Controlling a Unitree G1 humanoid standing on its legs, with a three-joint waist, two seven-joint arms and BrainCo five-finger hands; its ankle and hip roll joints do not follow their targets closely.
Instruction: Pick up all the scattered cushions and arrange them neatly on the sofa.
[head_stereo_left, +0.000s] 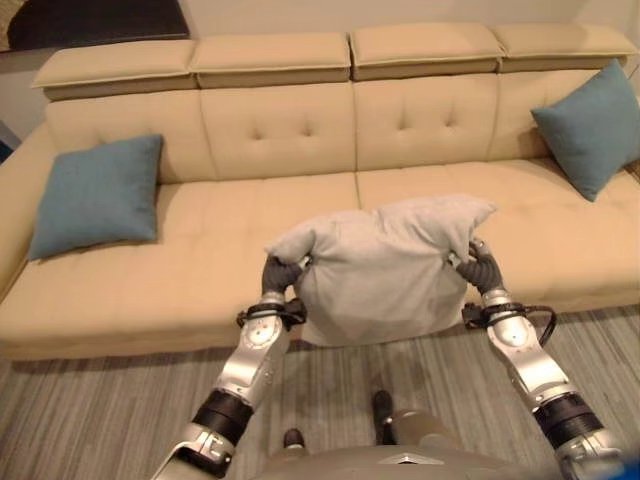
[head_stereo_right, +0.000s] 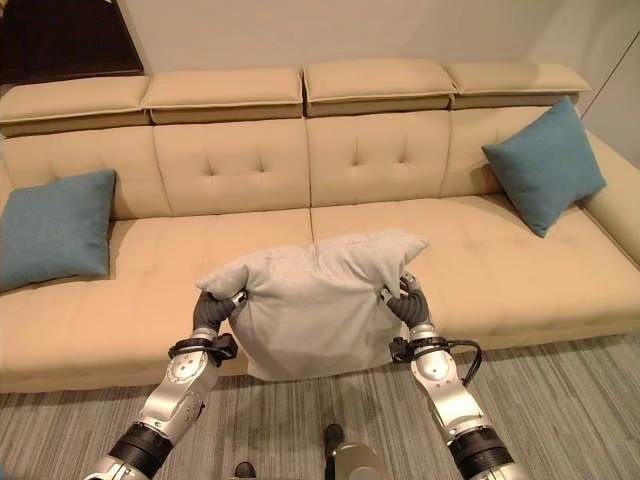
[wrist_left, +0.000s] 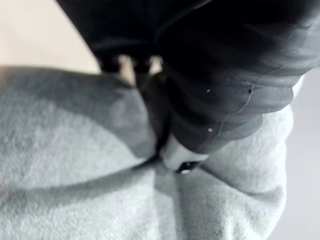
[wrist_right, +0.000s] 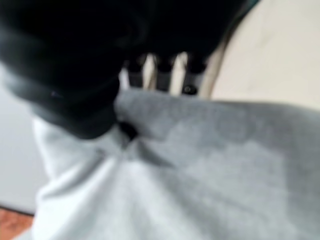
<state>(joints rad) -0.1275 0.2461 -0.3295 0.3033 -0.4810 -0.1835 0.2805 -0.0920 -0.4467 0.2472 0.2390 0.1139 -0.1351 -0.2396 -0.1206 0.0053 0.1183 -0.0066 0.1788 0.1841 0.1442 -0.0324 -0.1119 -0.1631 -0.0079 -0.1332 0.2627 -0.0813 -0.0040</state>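
A light grey cushion hangs in front of the beige sofa, held up between both hands over the seat's front edge. My left hand pinches its left upper corner, and my right hand grips its right side. In the left wrist view the thumb presses into the grey cloth. In the right wrist view the fingers curl over the cushion's top. A blue cushion leans at the sofa's left end. Another blue cushion leans at the right end.
The sofa's middle seats lie bare behind the grey cushion. A grey striped carpet covers the floor in front of the sofa.
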